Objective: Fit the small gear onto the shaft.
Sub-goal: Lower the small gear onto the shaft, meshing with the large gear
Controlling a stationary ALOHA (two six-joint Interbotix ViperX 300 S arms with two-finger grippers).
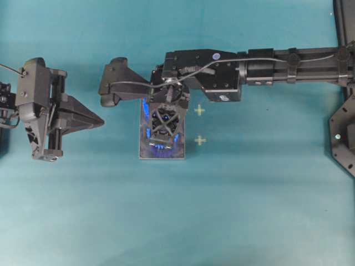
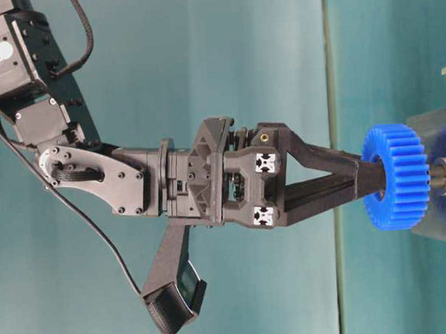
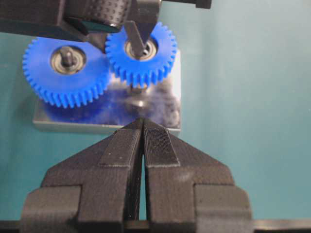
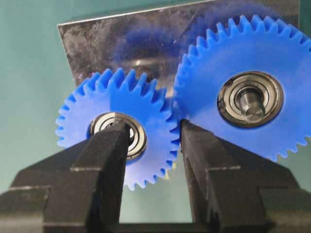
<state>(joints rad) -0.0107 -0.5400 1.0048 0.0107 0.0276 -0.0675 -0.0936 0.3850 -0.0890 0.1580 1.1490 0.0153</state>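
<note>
Blue plastic is filling the middle of the wrist views: the small gear (image 4: 116, 141) is being held by the right end effector (image 4: 150, 145), one finger (image 4: 104, 160) pressing inside its bearing hub and the other against its toothed rim. This gear is hanging above the grey plate (image 3: 167, 104), raised off it, with its teeth just beside those of the larger blue gear (image 4: 245, 80), which is sitting around its own peg. The shaft (image 3: 137, 92) is standing upright on the plate below the small gear, partly hidden by it. The left end effector (image 3: 143, 127) is staying apart from the plate, its fingers pressed together and holding nothing, above the teal desk (image 1: 249, 210).
</note>
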